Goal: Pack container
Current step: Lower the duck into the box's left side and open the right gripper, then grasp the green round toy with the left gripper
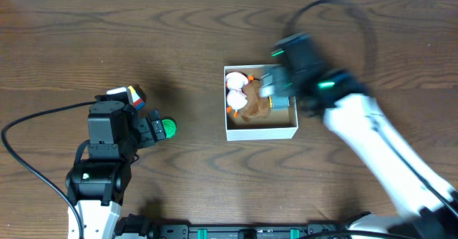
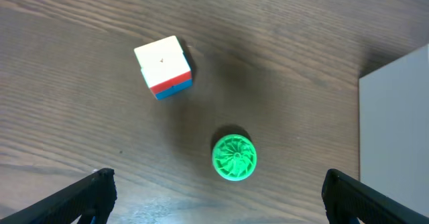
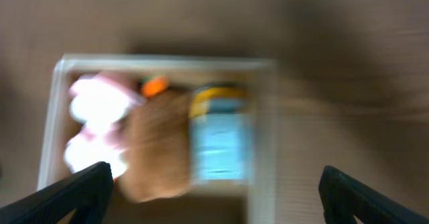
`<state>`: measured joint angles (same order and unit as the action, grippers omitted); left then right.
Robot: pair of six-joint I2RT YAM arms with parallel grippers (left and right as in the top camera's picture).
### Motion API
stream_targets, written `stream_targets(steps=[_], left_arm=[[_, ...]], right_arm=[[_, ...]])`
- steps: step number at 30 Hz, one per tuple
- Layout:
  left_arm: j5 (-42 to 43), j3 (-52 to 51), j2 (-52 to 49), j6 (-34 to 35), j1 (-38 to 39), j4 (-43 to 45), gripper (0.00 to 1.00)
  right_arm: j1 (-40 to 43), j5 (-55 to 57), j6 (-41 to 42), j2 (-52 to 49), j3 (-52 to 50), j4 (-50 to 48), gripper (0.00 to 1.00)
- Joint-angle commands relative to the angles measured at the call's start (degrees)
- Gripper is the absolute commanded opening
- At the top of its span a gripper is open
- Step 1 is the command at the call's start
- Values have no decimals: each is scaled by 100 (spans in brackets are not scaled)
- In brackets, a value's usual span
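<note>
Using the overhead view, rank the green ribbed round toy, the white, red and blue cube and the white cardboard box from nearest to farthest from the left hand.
From the left hand:
1. Green ribbed round toy, just off the fingertips.
2. White, red and blue cube, behind the fingers, by the wrist.
3. White cardboard box, well off to the right.

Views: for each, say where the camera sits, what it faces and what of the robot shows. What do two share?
Overhead: fixed above the table, looking down; left arm, right arm, box, cube, green toy show.
Left wrist: on the left arm, facing down at cube and green toy; its fingertips show.
Right wrist: on the right arm, facing down into the box, blurred; its fingertips show.
Shared: overhead and left wrist both show cube.
</note>
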<state>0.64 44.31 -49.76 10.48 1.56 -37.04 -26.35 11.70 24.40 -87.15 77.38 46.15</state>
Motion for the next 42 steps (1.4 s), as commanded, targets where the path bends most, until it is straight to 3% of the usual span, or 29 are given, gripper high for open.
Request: stream_targets(steps=[1, 8, 11, 20, 28, 42], left_arm=[[120, 315, -212, -66, -13, -68, 98], [-262, 772, -1589, 627, -15, -673, 98], [-232, 868, -2264, 817, -15, -796, 98], [142, 870, -3595, 903, -13, -490, 98], [391, 870, -3995, 1106, 72, 129, 98], [385, 870, -4577, 1130, 280, 400, 98]], right_arm=[[1071, -92, -522, 745, 262, 367, 99], [3147, -1032, -997, 811, 243, 1392, 99], [3578, -1043, -1064, 693, 243, 1639, 99], [3709, -1263, -1078, 439, 243, 1648, 99], [3650, -1266, -1078, 247, 240, 1674, 99], [3613, -1263, -1078, 238, 238, 1690, 99]])
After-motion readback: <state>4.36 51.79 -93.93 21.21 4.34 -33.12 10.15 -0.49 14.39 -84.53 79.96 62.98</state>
